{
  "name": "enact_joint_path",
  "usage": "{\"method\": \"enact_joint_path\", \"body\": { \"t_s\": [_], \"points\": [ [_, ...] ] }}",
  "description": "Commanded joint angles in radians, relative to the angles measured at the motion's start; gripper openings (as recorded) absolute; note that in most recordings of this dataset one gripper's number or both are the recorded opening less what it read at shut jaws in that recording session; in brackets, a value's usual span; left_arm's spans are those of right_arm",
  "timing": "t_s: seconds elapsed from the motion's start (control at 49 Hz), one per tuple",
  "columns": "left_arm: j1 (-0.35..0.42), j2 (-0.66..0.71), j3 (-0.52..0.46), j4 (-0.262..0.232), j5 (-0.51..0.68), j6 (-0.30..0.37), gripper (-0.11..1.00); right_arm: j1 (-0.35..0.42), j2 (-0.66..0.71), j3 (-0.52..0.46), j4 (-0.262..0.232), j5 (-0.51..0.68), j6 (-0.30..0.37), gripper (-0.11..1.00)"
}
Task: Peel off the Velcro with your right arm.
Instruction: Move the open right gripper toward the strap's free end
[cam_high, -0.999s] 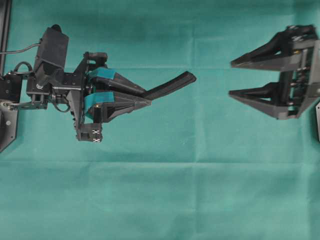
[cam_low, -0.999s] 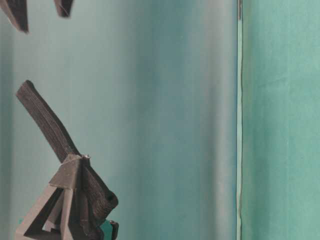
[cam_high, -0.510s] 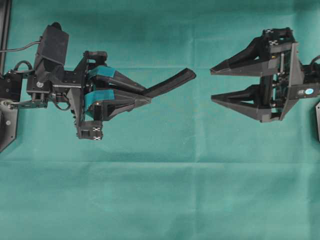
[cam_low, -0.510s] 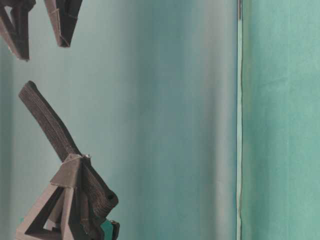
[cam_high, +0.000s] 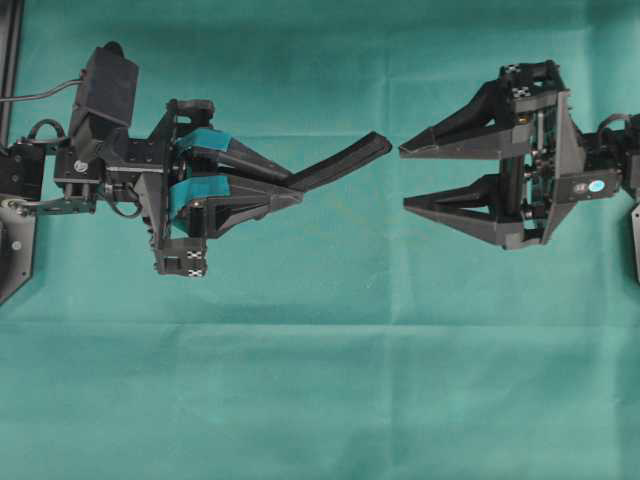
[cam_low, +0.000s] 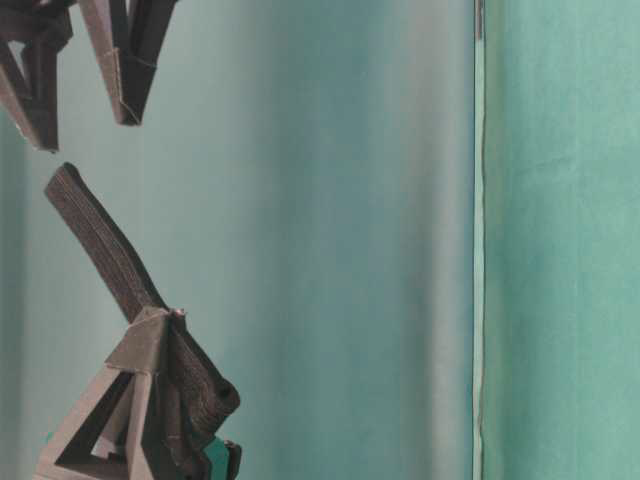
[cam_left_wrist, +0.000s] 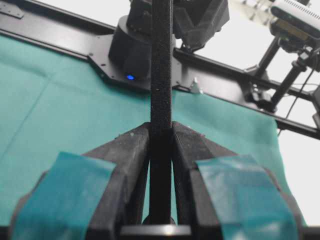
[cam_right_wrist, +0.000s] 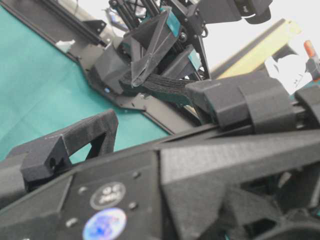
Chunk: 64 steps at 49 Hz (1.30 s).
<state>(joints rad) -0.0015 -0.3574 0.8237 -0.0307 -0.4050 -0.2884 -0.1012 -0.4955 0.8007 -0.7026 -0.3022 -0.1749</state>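
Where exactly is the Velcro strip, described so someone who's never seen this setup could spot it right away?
Start at the green cloth and find the left hand, the one with teal-padded fingers. The Velcro is the thin black strip clamped between them, jutting out toward the open right hand. Unlike the rigid, pointed fingers nearby, it is narrow, flexible and finely textured.

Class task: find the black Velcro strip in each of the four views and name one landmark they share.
Overhead: Velcro strip, centre-left.
Table-level: left edge, slanting upward.
Left wrist: centre, vertical.
Right wrist: upper centre.
Shared landmark: left tool clamping it.
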Motion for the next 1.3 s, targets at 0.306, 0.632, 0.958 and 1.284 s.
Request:
{"method": "enact_joint_path", "body": {
  "t_s": [0.306,0.632,0.958,1.284],
  "points": [
    [0.003,-0.005,-0.017,0.0,-0.005,0.003,0.13,0.0,0.003,-0.031,0.0,-0.003,-0.002,0.88],
    [0.003,-0.005,-0.017,0.0,-0.005,0.003,0.13,-0.006,0.006,-0.032,0.0,0.0,-0.002,0.88],
    [0.003,-0.005,-0.017,0.0,-0.005,0.003,0.13,-0.011,0.028,-0.043,0.0,0.002,0.0,0.88],
    [0.002,-0.006,-0.017,0.0,-0.002,0.003,0.13,-0.011,0.032,-0.044,0.0,0.02,0.003,0.88]
  ]
}}
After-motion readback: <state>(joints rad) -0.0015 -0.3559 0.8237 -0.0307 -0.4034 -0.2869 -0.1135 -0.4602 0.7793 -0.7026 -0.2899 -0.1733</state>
